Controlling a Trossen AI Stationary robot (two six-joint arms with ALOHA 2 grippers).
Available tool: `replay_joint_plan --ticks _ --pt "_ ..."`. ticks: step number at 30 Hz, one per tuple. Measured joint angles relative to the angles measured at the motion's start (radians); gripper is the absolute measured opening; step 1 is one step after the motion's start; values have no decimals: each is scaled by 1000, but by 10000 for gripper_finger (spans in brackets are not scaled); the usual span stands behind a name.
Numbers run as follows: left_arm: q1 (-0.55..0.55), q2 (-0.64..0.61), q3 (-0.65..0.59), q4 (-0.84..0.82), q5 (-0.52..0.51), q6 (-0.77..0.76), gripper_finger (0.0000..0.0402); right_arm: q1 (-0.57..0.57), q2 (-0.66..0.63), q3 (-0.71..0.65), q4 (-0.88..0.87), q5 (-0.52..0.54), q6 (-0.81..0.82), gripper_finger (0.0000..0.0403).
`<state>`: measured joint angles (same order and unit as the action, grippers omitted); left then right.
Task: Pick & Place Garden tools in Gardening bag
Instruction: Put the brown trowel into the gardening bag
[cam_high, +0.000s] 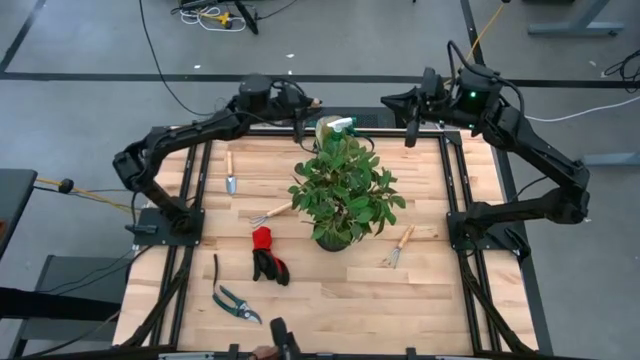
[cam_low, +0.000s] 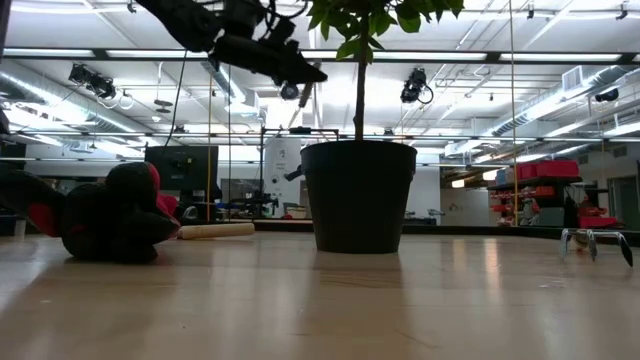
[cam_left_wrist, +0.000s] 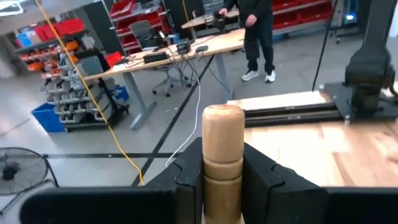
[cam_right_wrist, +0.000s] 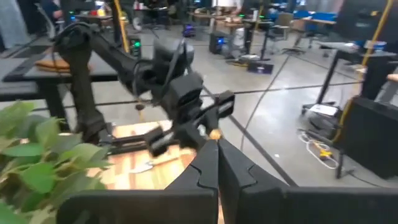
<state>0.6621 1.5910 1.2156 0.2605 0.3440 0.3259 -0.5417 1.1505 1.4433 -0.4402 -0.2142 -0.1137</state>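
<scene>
My left gripper (cam_high: 303, 104) is high over the table's far edge and shut on a wooden-handled tool (cam_left_wrist: 222, 149). The tan gardening bag (cam_high: 330, 128) stands just right of it, behind the potted plant (cam_high: 345, 190), and leaves partly hide it. A green item (cam_high: 343, 124) shows at the bag's top. On the table lie a trowel (cam_high: 230, 173), a hand rake (cam_high: 272, 212), red-and-black gloves (cam_high: 268, 255), dark shears (cam_high: 233, 299) and a second rake (cam_high: 398, 246). My right gripper (cam_high: 410, 112) is shut and empty, high over the far right. My left gripper pinches the tool's wooden handle (cam_left_wrist: 222, 171) between its two fingers, close to the rounded free end (cam_left_wrist: 222, 118). That end sticks out past the fingertips. The tool is lifted clear of the table. Its metal part is hidden behind the fingers.
The plant's dark pot (cam_low: 360, 195) stands mid-table, and its foliage spreads wider than the bag. Black frame rails (cam_high: 455, 200) run along both sides of the table. In the left wrist view a person (cam_left_wrist: 258, 31) stands at a bench in the room beyond.
</scene>
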Motion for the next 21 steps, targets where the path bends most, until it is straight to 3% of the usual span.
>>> replay_joint_plan --ticks 13,21 --pt "8 161 -1 339 133 -58 71 0 7 0 -2 51 100 0" --pt "-13 178 -2 362 196 -99 71 0 7 0 -2 76 102 0"
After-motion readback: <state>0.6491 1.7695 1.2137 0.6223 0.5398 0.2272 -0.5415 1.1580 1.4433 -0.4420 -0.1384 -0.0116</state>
